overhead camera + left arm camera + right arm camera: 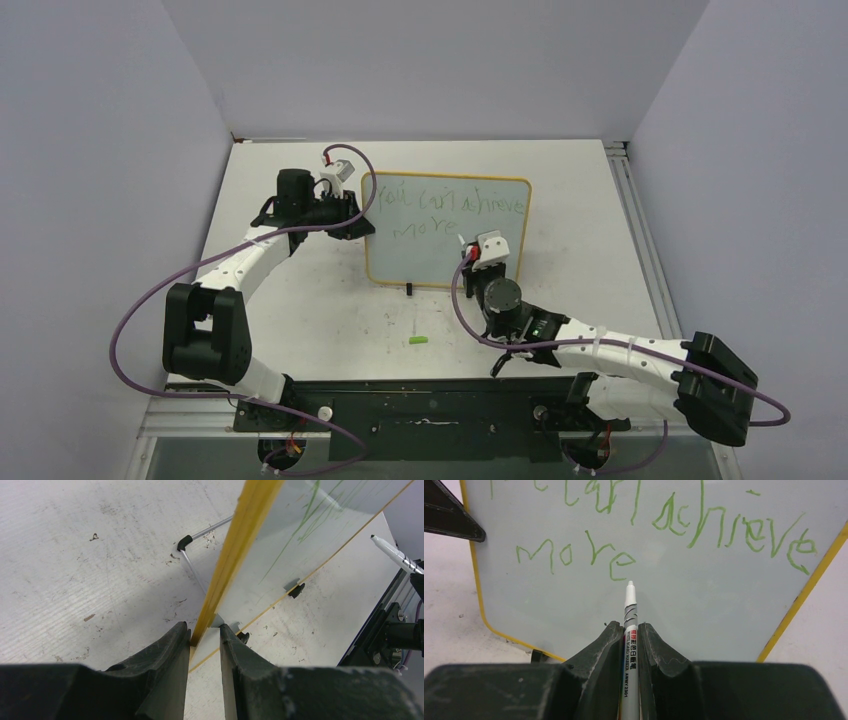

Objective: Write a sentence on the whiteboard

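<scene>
Your right end effector (629, 627) is clenched on the marker (630, 605), the barrel pinched between both fingers and the white nib pointing to 12 o'clock at the whiteboard (709, 605); the nib sits just below the final "e" of "more", and in the left wrist view it looks lifted off the surface rather than pressing. The sentence (664, 520) runs in green across two lines on the board's face, with "more" at the lower left. Your left end effector (205, 632) is grasping the board's yellow frame at its 9 o'clock edge, the frame wedged between the fingers; the board stands upright on the desk (75, 580) on small black clip feet (297, 590) and a thin wire prop (192, 575).

The risks, as I judge them: if you push the nib in too hard for a closing full stop, the board may tip back toward 12 o'clock or twist in the left grip, since that grip holds only a thin edge; if you drag the nib sideways while it touches, you streak "more"; if you sweep the fingers across the ink, you smear it; if you let go on the left abruptly, the board may rock on its feet. The small green piece (418, 341), probably the cap, lies on the desk at 6 o'clock of the board, in your retreat path; you may knock it away.
</scene>
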